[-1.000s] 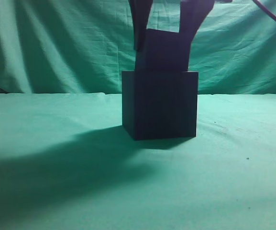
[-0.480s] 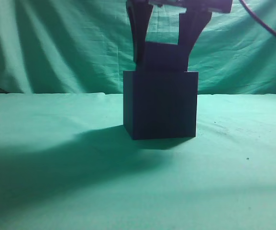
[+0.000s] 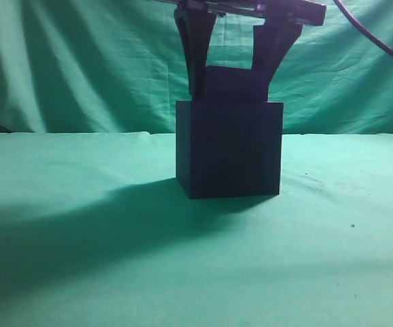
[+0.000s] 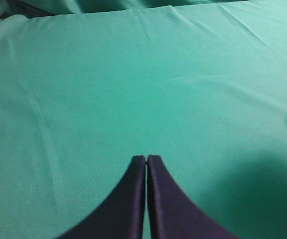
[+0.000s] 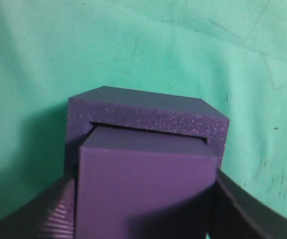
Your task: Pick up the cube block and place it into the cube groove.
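Note:
The cube groove (image 3: 228, 148), a large dark navy box, stands on the green cloth at mid table. The cube block (image 3: 230, 84) is partly sunk into its top, its upper part still showing above the rim. My right gripper (image 3: 229, 75) comes down from above, its two fingers clamped on the block's sides. In the right wrist view the block's purple face (image 5: 145, 184) fills the space between the fingers, with the groove's speckled rim (image 5: 148, 112) around it. My left gripper (image 4: 146, 159) is shut and empty over bare cloth, away from both.
Green cloth covers the table (image 3: 80, 259) and hangs as a backdrop (image 3: 80, 61). A dark cable (image 3: 376, 41) runs from the right arm at upper right. A broad shadow lies on the cloth left of the box.
My right gripper has come down with the cube block, which now sits deeper in the groove's top. The box has not moved.

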Available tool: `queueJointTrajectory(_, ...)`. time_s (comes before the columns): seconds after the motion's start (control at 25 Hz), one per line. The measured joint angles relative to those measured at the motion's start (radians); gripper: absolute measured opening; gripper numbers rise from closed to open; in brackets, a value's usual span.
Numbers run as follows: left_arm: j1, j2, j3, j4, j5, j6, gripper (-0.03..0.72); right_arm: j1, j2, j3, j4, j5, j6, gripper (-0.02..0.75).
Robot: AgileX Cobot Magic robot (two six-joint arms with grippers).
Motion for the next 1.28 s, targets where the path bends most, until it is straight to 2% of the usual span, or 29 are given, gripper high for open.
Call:
queueJointTrajectory(0.04,0.000,0.000,0.000,0.000,0.000,0.000,0.000,0.000,0.000,0.000,0.000,0.000,-0.018,0.426)
queueJointTrajectory(0.08,0.000,0.000,0.000,0.000,0.000,0.000,0.000,0.000,0.000,0.000,0.002,-0.002,-0.036,0.484)
queueJointTrajectory(0.2,0.000,0.000,0.000,0.000,0.000,0.000,0.000,0.000,-0.007,0.000,0.002,-0.002,-0.064,0.569)
queueJointTrajectory(0.4,0.000,0.000,0.000,0.000,0.000,0.000,0.000,0.000,-0.052,-0.055,-0.005,0.033,-0.070,0.554)
queueJointTrajectory(0.52,0.000,0.000,0.000,0.000,0.000,0.000,0.000,0.000,-0.084,-0.125,-0.023,0.104,-0.076,0.380)
queueJointTrajectory(0.68,0.000,0.000,0.000,0.000,0.000,0.000,0.000,0.000,-0.148,-0.185,-0.049,0.132,-0.095,0.096)
queueJointTrajectory(0.72,0.000,0.000,0.000,0.000,0.000,0.000,0.000,0.000,-0.172,-0.186,-0.049,0.136,-0.097,0.057)
queueJointTrajectory(0.76,0.000,0.000,0.000,0.000,0.000,0.000,0.000,0.000,-0.198,-0.189,-0.051,0.140,-0.101,0.057)
queueJointTrajectory(0.8,0.000,0.000,0.000,0.000,0.000,0.000,0.000,0.000,-0.221,-0.189,-0.051,0.142,-0.103,0.000)
queueJointTrajectory(1.28,0.000,0.000,0.000,0.000,0.000,0.000,0.000,0.000,-0.592,-0.172,0.025,0.162,-0.171,0.000)
